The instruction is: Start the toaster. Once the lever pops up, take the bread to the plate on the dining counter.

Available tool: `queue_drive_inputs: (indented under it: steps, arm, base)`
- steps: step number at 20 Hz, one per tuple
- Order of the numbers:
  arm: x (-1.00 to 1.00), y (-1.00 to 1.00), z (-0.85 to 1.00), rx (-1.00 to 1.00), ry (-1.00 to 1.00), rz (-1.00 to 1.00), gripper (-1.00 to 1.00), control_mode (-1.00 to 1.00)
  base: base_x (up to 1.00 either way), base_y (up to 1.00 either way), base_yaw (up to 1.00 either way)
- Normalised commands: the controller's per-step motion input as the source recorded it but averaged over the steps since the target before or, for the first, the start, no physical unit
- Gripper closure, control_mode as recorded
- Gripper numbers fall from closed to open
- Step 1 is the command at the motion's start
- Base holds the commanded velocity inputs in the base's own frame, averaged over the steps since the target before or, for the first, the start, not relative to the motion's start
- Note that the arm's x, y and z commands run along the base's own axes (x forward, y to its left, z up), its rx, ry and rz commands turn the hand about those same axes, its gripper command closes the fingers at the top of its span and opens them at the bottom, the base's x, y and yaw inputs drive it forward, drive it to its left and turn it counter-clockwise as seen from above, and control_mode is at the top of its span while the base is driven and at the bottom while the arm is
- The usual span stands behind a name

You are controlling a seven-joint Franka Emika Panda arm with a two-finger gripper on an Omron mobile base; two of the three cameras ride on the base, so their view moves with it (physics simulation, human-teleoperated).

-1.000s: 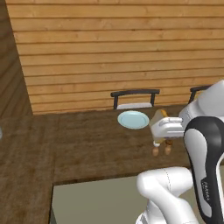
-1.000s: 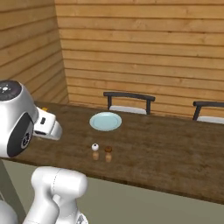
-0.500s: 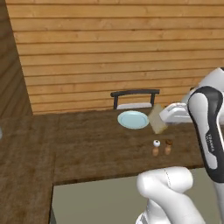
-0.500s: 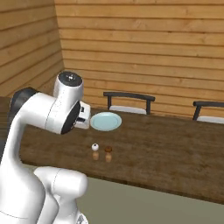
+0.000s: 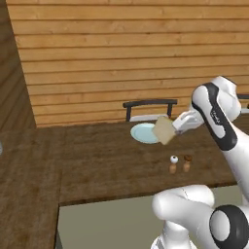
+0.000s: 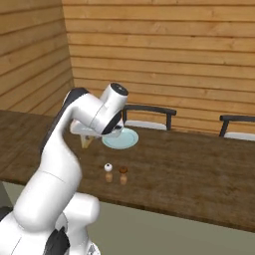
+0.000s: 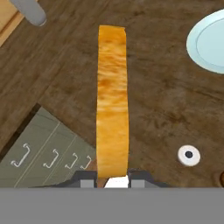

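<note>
The gripper (image 7: 112, 178) pinches the bread (image 7: 113, 100) edge-on, the slice sticking straight out beyond the fingertips above the dark wood dining counter (image 5: 97, 160). The pale blue-green plate (image 5: 142, 132) lies just beyond the slice's far end and off to one side. Two small shakers (image 5: 180, 164) stand near the fingers – best to carry the slice fully over the plate, lower, then release – avoiding them

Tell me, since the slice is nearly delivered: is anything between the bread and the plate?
Nothing visible. The gripper holds the bread in the air beside the plate, which is bare. The two small shakers stand nearer the counter's front edge, off that path.
</note>
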Motion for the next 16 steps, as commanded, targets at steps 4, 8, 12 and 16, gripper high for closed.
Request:
queue_drive_inputs:
  steps: [4,8,12,16]
  arm:
    - [0.87,0.08,-0.17,0.00,0.02,0.01,1.00,-1.00]
    - [0.59,0.00,-0.08,0.00,0.04,-0.05,1.00,-1.00]
    - [0.70,-0.06,-0.18,0.00,0.16,-0.10,1.00,-1.00]
    - [0.51,-0.01,-0.27,0.00,0.18,-0.12,1.00,-1.00]
  base:
    - [0.00,0.00,0.00]
    - [0.00,0.00,0.00]
    - [0.00,0.00,0.00]
    - [0.00,0.00,0.00]
